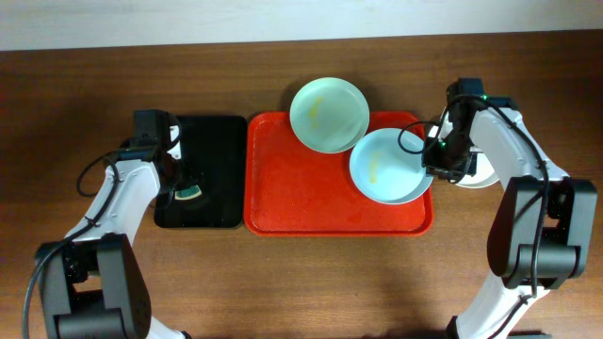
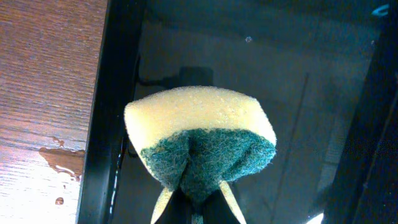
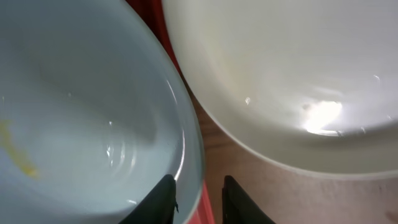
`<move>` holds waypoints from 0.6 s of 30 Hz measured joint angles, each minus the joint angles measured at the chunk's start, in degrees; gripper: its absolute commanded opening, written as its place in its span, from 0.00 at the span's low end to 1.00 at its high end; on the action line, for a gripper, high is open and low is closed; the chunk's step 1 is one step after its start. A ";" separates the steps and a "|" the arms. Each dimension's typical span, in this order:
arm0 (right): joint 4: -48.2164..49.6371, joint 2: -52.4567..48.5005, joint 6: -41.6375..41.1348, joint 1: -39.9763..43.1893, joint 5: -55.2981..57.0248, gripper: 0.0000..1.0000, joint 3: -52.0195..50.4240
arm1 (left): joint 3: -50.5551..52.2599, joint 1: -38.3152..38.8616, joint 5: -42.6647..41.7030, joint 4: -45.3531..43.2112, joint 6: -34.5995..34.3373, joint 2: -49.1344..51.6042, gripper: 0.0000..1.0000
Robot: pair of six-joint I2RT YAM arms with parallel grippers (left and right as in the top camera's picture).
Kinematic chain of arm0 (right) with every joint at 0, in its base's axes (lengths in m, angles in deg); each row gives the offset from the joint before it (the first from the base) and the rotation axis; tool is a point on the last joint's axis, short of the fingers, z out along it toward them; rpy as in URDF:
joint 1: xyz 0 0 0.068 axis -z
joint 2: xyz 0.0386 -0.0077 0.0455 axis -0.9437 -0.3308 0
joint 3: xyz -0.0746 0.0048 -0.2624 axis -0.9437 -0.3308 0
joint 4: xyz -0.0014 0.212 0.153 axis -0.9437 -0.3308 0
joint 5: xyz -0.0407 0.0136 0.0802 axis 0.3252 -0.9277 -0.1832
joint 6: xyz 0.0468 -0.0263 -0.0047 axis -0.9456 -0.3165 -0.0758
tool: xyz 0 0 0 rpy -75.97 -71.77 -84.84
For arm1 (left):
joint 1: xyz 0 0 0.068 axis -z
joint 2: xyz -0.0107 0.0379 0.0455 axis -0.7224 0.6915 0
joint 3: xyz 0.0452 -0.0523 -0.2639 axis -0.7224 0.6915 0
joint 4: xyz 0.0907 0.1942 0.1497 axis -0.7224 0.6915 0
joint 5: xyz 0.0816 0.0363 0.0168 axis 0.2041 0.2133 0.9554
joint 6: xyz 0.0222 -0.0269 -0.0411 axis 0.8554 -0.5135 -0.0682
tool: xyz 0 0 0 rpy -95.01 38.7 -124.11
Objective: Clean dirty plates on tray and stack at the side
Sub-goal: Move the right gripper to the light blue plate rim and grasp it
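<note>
The left end effector (image 2: 196,202) is clenching a yellow sponge (image 2: 199,130) by its green scouring side, which is bunching into a fold between the two dark fingers (image 2: 231,200), and is holding it over the black tray (image 2: 298,93) lying left of the red tray (image 1: 283,188). Beyond the black tray's rim, a small wet patch (image 2: 59,158) is glistening on the wooden table (image 2: 43,74). Across the table, the right end effector (image 3: 199,186) is straddling the right-hand rim of the pale blue plate (image 3: 74,93). One dark finger (image 3: 165,196) is lying inside the plate and the other just outside, but whether they are actually pinching the rim cannot be told. That blue plate, showing a yellow smear, is sitting at the right end of the red tray. The white plate (image 3: 280,74) is resting on the table just beside it, off the tray's right edge and partly hidden under the right arm in the overhead view. The pale mint green plate (image 1: 329,114), carrying a faint yellow mark, is lying across the red tray's far rim, its edge meeting the blue plate's.
</note>
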 measured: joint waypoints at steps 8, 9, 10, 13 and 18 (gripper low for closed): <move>4.63 0.00 -0.33 0.00 -1.36 0.04 -4.46 | 0.00 0.00 0.00 0.02 0.00 0.00 0.01; 4.42 0.00 -0.39 0.00 -1.53 0.04 -4.44 | 0.00 0.00 0.00 0.00 0.00 0.00 0.01; 3.78 0.00 -0.37 0.00 -1.57 0.04 -4.31 | 0.00 0.00 0.00 0.00 0.00 0.00 0.01; -0.02 0.00 -0.57 0.00 -1.81 0.04 -3.04 | 0.00 0.00 0.00 0.00 0.00 0.00 0.01; -4.61 0.57 -0.55 -0.02 -5.99 0.04 -1.07 | 0.00 0.00 0.00 0.00 0.00 0.00 0.01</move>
